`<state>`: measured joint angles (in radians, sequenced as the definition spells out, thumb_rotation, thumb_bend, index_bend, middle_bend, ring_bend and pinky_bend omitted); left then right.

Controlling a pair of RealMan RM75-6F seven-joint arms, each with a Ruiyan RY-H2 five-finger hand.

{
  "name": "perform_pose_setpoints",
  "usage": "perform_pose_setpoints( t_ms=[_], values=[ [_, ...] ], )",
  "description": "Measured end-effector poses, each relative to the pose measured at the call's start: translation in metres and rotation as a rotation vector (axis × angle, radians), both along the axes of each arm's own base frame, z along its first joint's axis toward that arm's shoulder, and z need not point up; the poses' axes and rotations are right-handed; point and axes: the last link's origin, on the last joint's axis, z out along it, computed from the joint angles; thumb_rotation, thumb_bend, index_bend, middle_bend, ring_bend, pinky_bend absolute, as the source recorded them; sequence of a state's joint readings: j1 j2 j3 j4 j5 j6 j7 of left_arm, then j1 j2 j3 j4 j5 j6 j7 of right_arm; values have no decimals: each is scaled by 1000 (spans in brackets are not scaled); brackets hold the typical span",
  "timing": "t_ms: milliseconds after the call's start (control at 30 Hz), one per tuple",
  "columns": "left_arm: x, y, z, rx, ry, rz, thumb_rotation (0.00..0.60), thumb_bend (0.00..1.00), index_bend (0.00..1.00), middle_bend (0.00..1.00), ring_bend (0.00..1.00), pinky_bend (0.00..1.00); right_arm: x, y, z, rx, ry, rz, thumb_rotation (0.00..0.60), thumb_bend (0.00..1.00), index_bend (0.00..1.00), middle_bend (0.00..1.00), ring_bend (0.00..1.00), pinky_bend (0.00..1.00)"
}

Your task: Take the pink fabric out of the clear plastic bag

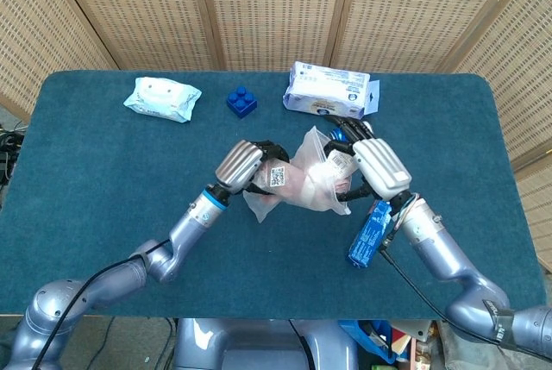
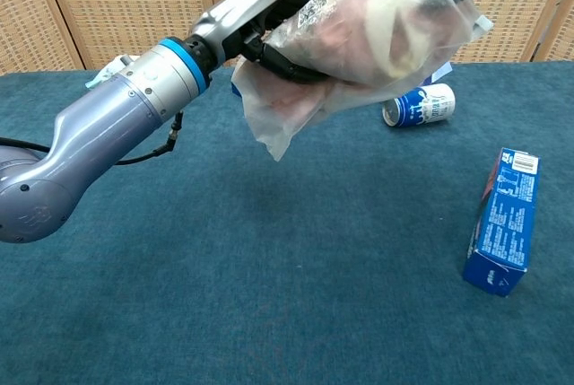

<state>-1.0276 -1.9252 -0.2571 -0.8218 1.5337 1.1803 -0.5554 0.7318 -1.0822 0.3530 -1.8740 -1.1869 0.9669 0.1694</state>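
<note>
Woven cane screens closed off the back of the room, and in front of them a counter (image 1: 95, 172) covered in dark teal felt carried everything. The left robot hand (image 1: 246, 163) gripped the crumpled clear plastic bag (image 1: 306, 182) by its closed end, holding it off the felt near the counter's middle. The pink fabric (image 2: 336, 30) was inside, showing as a rosy blur through the film but for a bit bare at the open mouth, so I judged the job barely begun. The right robot hand (image 1: 373, 167) had its fingers at the bag's open mouth, but whether they had closed on anything I could not tell. What remained, by my reckoning, was to pinch the cloth and draw it clear.

Around the bag, a blue-and-white can (image 2: 418, 104) lay on its side at about one o'clock, a long blue carton (image 1: 370, 234) at four, just beside the right forearm. Well apart sat a white tissue pack (image 1: 329, 91) at twelve, a blue toy brick (image 1: 241, 100) at eleven and a pale wipes packet (image 1: 161, 98) at ten. The carton looked likeliest to be knocked.
</note>
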Motion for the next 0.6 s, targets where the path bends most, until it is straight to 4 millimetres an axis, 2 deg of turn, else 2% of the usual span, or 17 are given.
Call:
perform_pose_setpoints(
  t_ms=[433,600],
  values=[
    [2,0,11,18,-10,-4,600,431,594,576,480,618,21,0,-5,-11,32,28,600,0,449,35,0,0],
    [-1,1,14,21,-14,-4,600,431,594,575,480,618,22,1,-5,-2,54,27,600,0,324,0,0,0]
  ],
)
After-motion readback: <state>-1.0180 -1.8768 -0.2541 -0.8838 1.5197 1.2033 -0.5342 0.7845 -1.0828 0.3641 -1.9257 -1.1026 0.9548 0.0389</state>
